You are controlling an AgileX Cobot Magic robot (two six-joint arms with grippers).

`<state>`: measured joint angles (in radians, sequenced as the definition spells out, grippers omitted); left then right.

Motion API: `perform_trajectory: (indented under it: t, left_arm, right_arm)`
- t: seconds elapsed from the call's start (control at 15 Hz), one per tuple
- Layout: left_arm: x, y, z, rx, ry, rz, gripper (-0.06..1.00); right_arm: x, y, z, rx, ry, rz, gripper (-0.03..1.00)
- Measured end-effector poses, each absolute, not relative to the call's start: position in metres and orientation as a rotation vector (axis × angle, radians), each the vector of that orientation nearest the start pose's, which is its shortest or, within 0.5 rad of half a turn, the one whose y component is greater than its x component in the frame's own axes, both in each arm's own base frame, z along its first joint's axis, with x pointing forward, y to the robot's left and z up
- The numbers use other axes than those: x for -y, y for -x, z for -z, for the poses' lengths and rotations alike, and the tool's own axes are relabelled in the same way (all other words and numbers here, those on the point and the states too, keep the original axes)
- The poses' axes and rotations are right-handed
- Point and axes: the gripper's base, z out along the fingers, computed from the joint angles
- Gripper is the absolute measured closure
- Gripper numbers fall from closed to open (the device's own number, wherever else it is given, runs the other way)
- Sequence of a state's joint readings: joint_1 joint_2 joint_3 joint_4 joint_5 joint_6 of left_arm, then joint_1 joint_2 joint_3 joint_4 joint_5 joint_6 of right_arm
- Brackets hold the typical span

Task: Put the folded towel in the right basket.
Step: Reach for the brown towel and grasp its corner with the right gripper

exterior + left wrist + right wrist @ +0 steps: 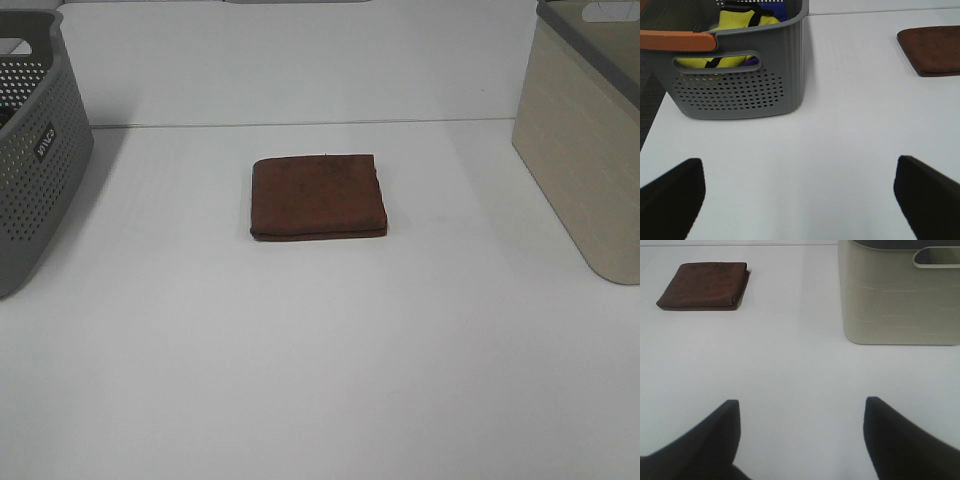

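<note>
High camera, towel: a folded brown towel point(318, 197) is lying flat on the white table point(320, 380), about midway between two baskets and well apart from both.
High camera, gray basket: a perforated gray basket point(30, 170) is standing at the left edge, partly cut off by the frame.
High camera, beige basket: a smooth beige basket point(585, 150) is standing upright at the right edge, with a darker rim and a handle slot near its top.
Left wrist, left gripper: the left gripper point(800, 200) is hovering over bare table, its jaws standing wide apart and holding nothing.
Left wrist, gray basket: the gray basket is sitting ahead of the gripper with a yellow thing point(745, 20) lying inside; an orange bar point(677, 40) is crossing its rim, and what it is cannot be told.
Left wrist, towel: only part of the towel is showing, well apart from the gripper.
Right wrist, right gripper: the right gripper point(802, 435) is hovering over bare table, its jaws spread wide and gripping nothing.
Right wrist, towel: the whole towel is lying flat, well apart from the gripper.
Right wrist, beige basket: the beige basket is standing on the table, apart from the towel.
</note>
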<state>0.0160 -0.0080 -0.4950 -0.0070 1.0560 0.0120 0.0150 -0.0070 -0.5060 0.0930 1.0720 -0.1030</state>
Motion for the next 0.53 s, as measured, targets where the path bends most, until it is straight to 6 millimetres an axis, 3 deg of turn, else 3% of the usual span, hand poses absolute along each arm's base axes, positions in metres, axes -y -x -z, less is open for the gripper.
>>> perform_trajectory:
  t: [0.53]
  left_arm:
    - [0.0006, 0.0053, -0.2762, -2.037, 0.004, -0.009, -0.03]
  right_arm:
    - [-0.0073, 0.0074, -0.2783, -2.036, 0.126, -0.056, 0.30]
